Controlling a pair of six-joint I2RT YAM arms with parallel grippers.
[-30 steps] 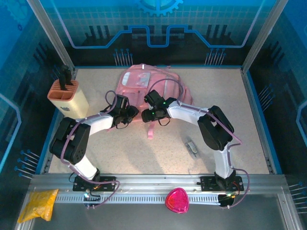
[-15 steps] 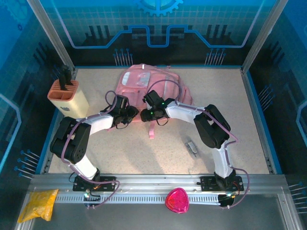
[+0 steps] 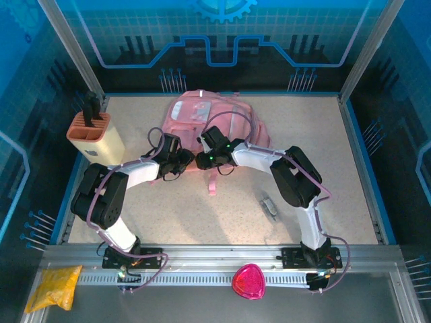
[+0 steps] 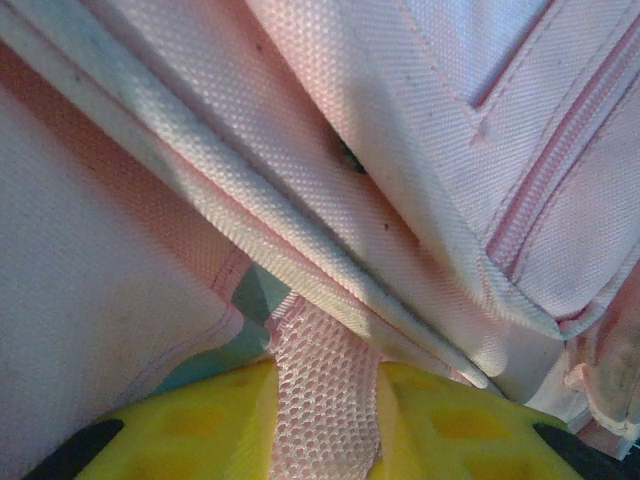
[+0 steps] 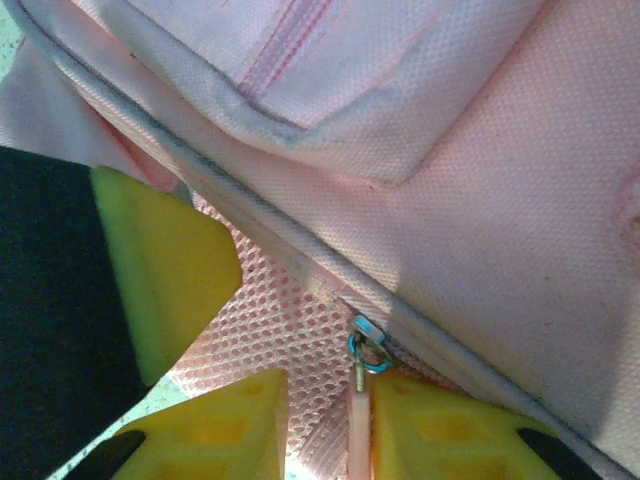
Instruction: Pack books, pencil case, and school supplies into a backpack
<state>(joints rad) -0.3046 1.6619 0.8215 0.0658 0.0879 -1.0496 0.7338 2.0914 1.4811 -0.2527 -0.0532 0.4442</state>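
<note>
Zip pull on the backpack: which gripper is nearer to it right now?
Right. The zip pull sits between the right gripper's fingers, against one of them. The left gripper is clamped on a mesh strap at the backpack's near edge, just left of the pull from above.

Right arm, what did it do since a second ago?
The right arm's elbow swung left, and the right tool slid slightly left along the backpack, narrowing around the zip pull. The left tool kept gripping the mesh strap; the backpack and small grey piece stayed put.
</note>
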